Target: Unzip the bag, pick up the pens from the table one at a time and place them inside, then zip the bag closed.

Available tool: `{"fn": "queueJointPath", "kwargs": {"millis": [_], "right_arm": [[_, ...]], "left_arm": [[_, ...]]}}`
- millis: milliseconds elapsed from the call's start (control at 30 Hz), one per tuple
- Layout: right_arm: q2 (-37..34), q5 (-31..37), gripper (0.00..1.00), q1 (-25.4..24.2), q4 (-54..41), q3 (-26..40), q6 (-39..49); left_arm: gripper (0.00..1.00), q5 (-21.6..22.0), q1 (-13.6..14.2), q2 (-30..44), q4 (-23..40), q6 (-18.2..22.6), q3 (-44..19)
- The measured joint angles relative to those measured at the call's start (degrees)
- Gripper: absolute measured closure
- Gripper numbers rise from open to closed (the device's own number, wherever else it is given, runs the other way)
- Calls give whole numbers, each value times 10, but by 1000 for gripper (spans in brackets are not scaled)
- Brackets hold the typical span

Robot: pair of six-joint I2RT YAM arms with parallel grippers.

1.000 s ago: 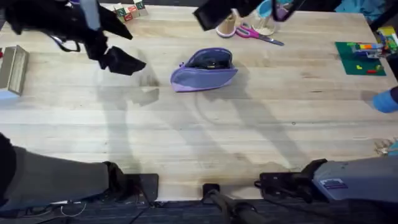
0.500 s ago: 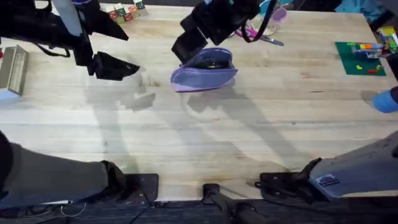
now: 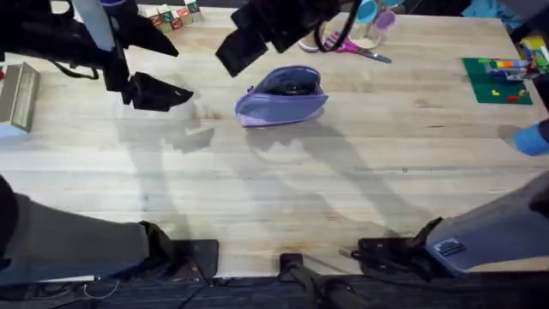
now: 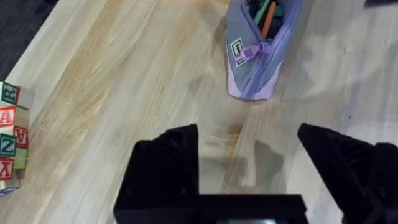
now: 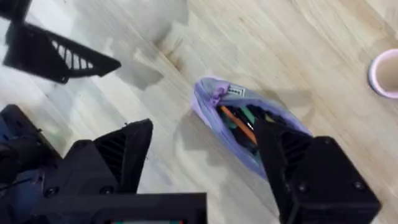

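A: Overhead first. Where's the bag?

B: The lavender pencil pouch [image 3: 283, 94] lies on the wooden table [image 3: 343, 189], past the middle, its zipper open. The left gripper [image 3: 159, 90] hangs over the boards well to its left, fingers spread and empty. The right gripper [image 3: 244, 43] hovers just beyond the pouch's left end.

A: Left wrist view?

B: Black fingers [image 4: 168, 168] wide apart over bare wood; the pouch [image 4: 261, 50] lies ahead, orange pen [image 4: 268, 22] and green pen [image 4: 261, 9] inside. Letter blocks [image 4: 9, 134] sit aside.

A: Right wrist?

B: Its fingers [image 5: 124, 152] stand wide, empty, above the open pouch [image 5: 242, 127], both pens inside.
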State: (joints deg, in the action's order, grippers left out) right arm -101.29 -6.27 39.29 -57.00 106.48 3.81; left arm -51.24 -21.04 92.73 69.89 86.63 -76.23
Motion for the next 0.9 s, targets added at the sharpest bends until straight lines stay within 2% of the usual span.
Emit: {"fn": "queueJointPath", "kwargs": {"millis": [667, 900], "right_arm": [[-151, -6, 6, 11, 58, 1, -10], [-186, 36, 6, 11, 56, 1, -59]], "left_arm": [[7, 0, 0, 0, 0, 0, 0], [7, 0, 0, 0, 0, 0, 0]]}}
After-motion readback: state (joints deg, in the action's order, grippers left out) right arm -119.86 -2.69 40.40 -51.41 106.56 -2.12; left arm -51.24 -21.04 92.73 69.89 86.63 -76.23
